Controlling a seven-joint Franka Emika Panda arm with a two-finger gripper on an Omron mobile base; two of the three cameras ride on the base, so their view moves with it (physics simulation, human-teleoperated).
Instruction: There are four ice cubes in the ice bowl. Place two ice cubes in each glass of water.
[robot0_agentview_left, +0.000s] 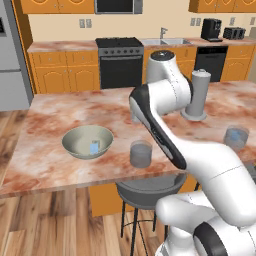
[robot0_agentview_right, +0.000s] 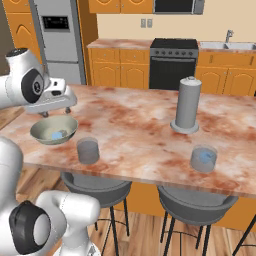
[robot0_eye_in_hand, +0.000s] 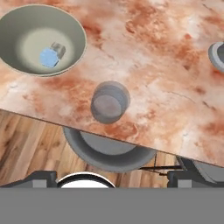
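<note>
Our end effector (robot0_eye_in_hand: 112, 177) hangs released above the near glass (robot0_eye_in_hand: 110, 102). A cube (robot0_eye_in_hand: 48, 57) sits in the bowl (robot0_eye_in_hand: 76, 30); being tiny, it may slip our pinch.

We see a pale grey-green ice bowl (robot0_eye_in_hand: 17, 61) up left of the hand, holding a light-blue ice cube (robot0_eye_in_hand: 48, 57). The near glass (robot0_eye_in_hand: 110, 102) straight ahead is grey-tinted; the far glass (robot0_agentview_right: 204, 158) shows blue inside. The counter (robot0_eye_in_hand: 153, 65) is mottled rust and cream, the stool (robot0_eye_in_hand: 109, 153) dark grey.
</note>
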